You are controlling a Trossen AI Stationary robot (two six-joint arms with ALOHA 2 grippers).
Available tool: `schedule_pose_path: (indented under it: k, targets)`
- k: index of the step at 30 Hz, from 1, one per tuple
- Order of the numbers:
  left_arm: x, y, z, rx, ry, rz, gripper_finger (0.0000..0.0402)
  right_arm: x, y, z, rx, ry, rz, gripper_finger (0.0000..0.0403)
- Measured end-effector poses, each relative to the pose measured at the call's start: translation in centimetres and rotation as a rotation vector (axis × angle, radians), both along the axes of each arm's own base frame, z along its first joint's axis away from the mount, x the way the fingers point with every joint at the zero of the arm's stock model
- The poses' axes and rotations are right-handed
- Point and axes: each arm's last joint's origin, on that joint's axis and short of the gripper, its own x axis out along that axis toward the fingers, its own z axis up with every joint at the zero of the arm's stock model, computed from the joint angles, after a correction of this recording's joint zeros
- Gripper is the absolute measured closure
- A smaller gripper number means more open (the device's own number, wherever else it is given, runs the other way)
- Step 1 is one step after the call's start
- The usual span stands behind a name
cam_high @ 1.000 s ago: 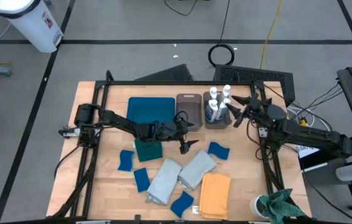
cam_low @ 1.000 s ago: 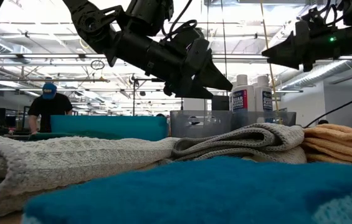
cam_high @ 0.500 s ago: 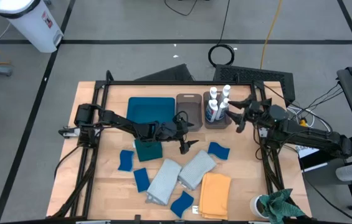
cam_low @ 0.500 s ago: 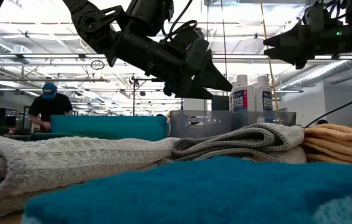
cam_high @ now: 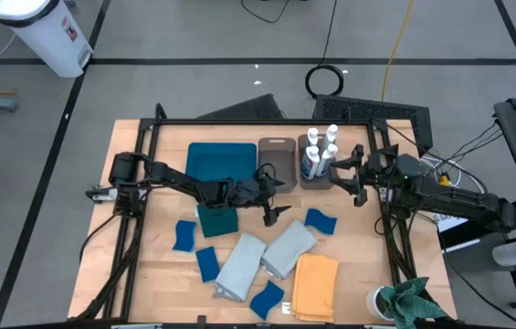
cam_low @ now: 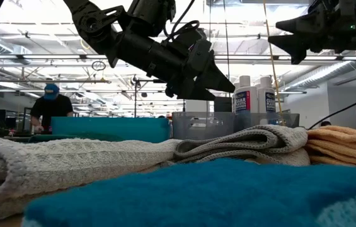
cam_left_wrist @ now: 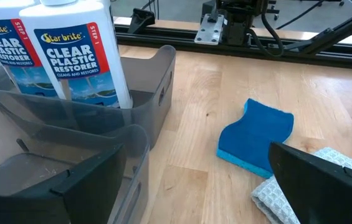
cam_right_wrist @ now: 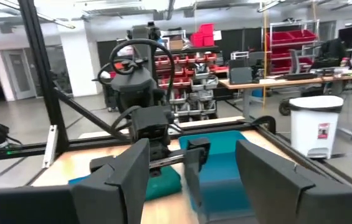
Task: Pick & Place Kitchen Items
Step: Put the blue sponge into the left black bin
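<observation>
High cam hangs straight over the counter point(cam_high: 148, 274) and catches both arms. Low cam sits right at counter height, nose against the cloths, facing the room. Left wrist cam is close on the white bottles point(cam_left_wrist: 76, 56) in their bin (both wide views show them too) — right wrist cam looks back across the counter.

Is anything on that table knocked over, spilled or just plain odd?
Nothing looks spilled or damaged. The white bottles stand upright in one grey bin. The blue sponges and folded cloths lie scattered at loose angles on the wood, unsorted rather than wrong. A green plant sits potted at the table's corner.
</observation>
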Motion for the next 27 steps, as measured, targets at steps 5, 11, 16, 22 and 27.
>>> schedule_pose_path:
  k: [5,11,16,22,27]
  targets:
    - [0.0,0.0,0.0,0.0,0.0,0.0,0.0005,0.0,0.1,0.0,0.012,0.002,0.05,0.0193]
    - [0.0,0.0,0.0,0.0,-0.001,0.0,0.0005,0.0,0.6,0.0,0.022,0.01,0.214,0.0193]
    - [0.0,0.0,0.0,-0.001,-0.001,0.0,0.0005,-0.1,1.0,0.0,0.039,0.026,0.364,0.0193]
    - [0.0,0.0,0.0,-0.001,-0.001,0.001,0.0005,-0.1,1.1,0.0,0.042,0.029,0.385,0.0193]
    - [0.0,0.0,0.0,-0.021,-0.005,0.007,0.0005,-0.1,1.1,-0.1,0.043,0.029,0.385,0.0193]
